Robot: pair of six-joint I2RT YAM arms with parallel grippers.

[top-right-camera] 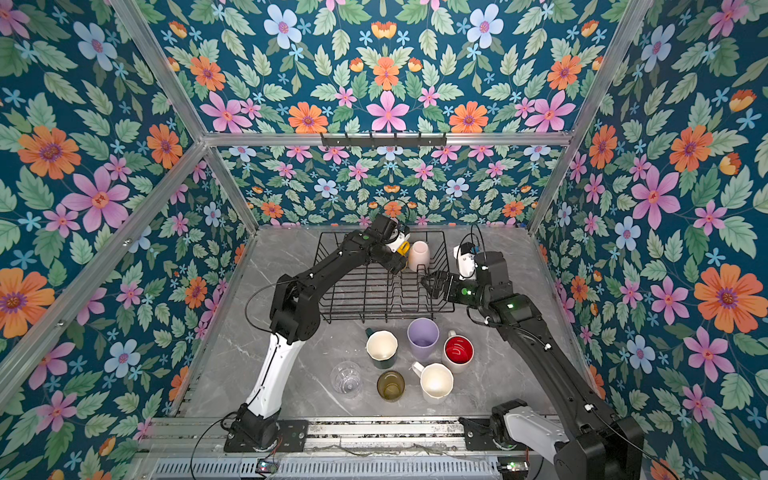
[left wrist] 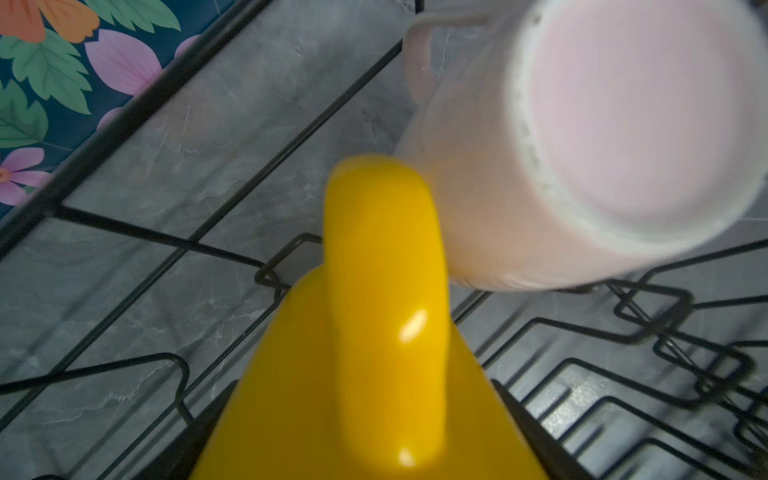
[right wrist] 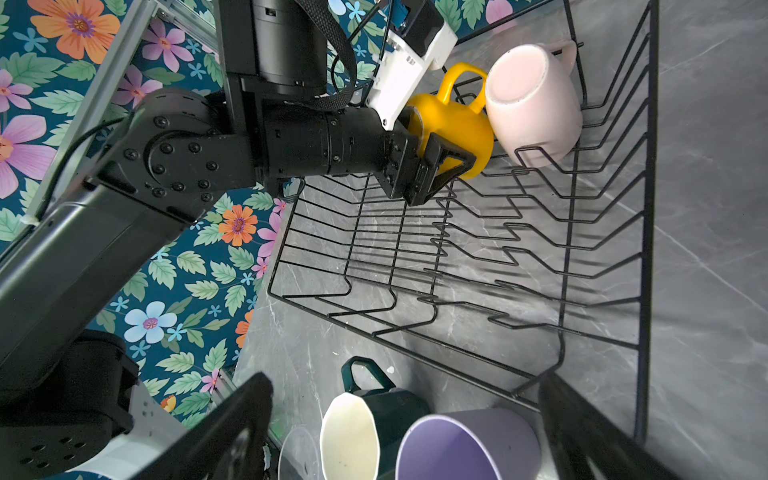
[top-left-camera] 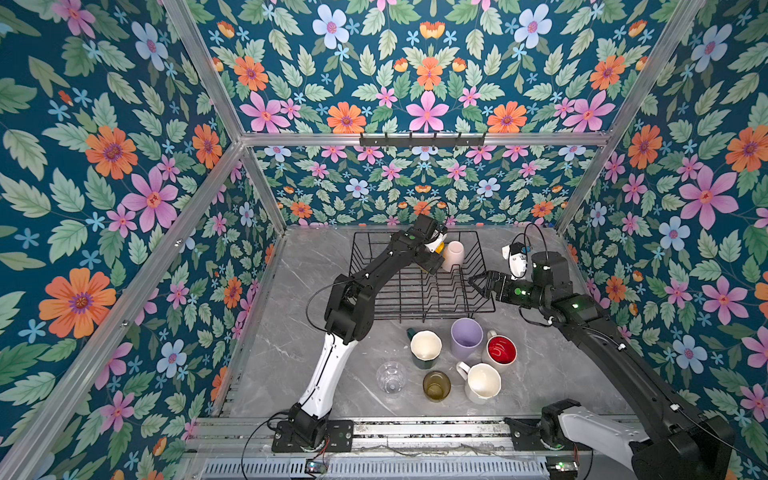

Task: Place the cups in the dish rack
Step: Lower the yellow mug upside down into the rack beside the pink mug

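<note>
A yellow mug (top-left-camera: 439, 246) clasped by the left gripper (top-left-camera: 432, 259), inside the dish rack (top-left-camera: 355, 266) at its far end.

In a top view the mug sits tilted, just beside an upturned pale pink cup (top-left-camera: 453, 255). The right gripper (top-left-camera: 478, 286) hangs spread and empty nearby, and six cups (top-left-camera: 466, 337) wait on the table (top-left-camera: 291, 332). Left wrist view: the handle (left wrist: 382, 249) looks almost against that cup. Right wrist view: the nearer dividers (right wrist: 478, 232) stand free, so ease the mug down away from the cup before letting go.

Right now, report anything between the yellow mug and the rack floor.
Nothing visible does. The mug, held by the left gripper, sits low over bare rack wires. The pale pink cup is close beside it, not under it.
</note>
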